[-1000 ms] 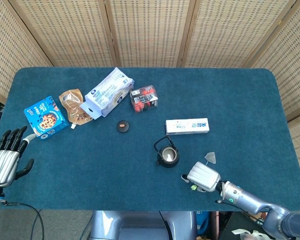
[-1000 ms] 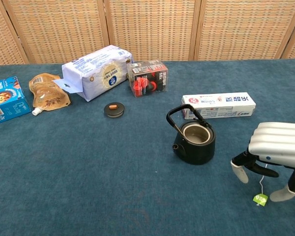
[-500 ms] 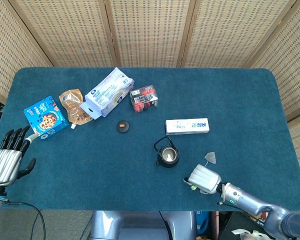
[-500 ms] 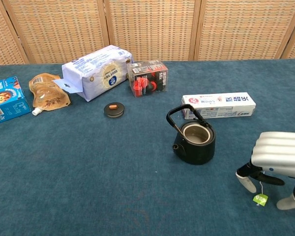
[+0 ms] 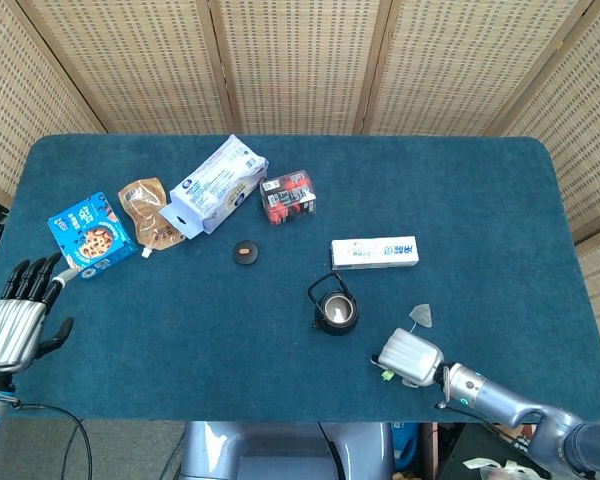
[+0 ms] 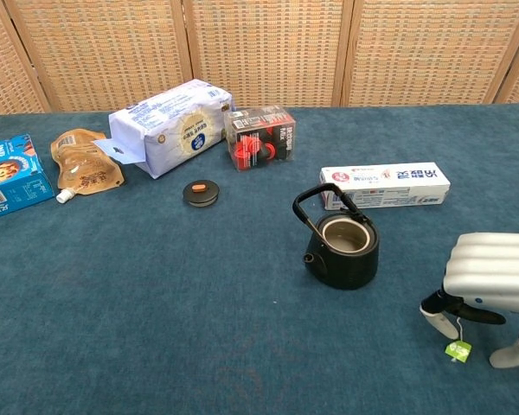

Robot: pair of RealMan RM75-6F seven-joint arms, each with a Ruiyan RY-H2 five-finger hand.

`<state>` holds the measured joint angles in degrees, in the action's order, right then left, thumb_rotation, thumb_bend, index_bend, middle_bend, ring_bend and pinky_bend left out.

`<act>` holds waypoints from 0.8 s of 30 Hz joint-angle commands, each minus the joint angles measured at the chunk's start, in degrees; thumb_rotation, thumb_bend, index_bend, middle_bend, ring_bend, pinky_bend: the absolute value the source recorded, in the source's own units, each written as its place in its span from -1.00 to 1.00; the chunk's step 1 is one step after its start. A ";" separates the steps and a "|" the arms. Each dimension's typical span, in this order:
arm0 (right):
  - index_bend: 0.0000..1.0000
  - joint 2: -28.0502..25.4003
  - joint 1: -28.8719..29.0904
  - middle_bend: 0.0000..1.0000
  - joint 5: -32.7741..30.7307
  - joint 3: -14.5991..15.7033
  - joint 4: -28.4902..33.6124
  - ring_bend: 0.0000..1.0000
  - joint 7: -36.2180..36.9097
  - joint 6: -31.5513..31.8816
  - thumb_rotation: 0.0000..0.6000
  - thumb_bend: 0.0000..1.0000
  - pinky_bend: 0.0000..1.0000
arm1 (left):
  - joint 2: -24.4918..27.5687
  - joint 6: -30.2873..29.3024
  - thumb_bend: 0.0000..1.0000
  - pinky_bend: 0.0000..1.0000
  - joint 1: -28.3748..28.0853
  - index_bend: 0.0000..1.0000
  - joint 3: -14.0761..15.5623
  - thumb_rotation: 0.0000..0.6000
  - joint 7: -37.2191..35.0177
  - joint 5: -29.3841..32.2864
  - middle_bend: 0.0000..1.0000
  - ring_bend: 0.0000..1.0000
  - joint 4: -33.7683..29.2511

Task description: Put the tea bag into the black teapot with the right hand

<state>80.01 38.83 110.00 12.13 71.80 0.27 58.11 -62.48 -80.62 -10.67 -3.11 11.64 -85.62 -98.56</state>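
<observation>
A: Where's the tea bag (image 5: 421,317)?
B: Lower right of head view, on cloth just above right hand (image 6: 491,278); string runs to hand, green tag (image 6: 457,350) dangles under it.
A: So it's pinching the string?
B: Looks so. Black teapot (image 6: 346,249) lidless, centre frame. Left hand (image 5: 12,322) lower left, fingers spread, holds nothing.

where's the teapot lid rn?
The teapot lid is off the black teapot, lying on the table centre-left in the chest view. It sits left of and beyond the teapot, just in front of the white-and-blue bag.
</observation>
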 commanded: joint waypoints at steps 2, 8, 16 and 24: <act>0.12 -0.59 0.41 0.73 -0.66 -0.24 1.03 0.67 -0.53 -0.61 1.00 -0.35 0.93 | -0.26 0.14 -0.18 -1.00 0.01 -0.69 0.13 1.00 -0.15 0.13 -1.00 -1.00 0.24; 0.12 -0.76 0.48 0.73 -2.03 -0.57 2.30 0.67 -2.00 -1.56 1.00 -0.32 0.93 | -0.49 0.57 -0.18 -1.00 -0.21 -0.69 0.18 1.00 -0.77 0.29 -1.00 -1.00 0.87; 0.12 -0.70 0.28 0.73 -3.06 -0.59 2.67 0.67 -3.33 -2.04 1.00 -0.30 0.93 | -0.54 0.74 -0.18 -1.00 -0.26 -0.69 0.30 1.00 -1.16 0.45 -1.00 -1.00 1.21; 0.12 -0.79 0.07 0.73 -3.40 -0.22 3.31 0.67 -4.20 -2.17 1.00 -0.30 0.93 | -0.60 0.80 -0.18 -1.00 -0.37 -0.69 0.41 1.00 -1.33 0.30 -1.00 -1.00 1.35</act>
<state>79.19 38.91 106.60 11.90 75.12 -3.91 55.92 -63.08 -79.82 -11.04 -2.71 10.32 -85.31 -97.22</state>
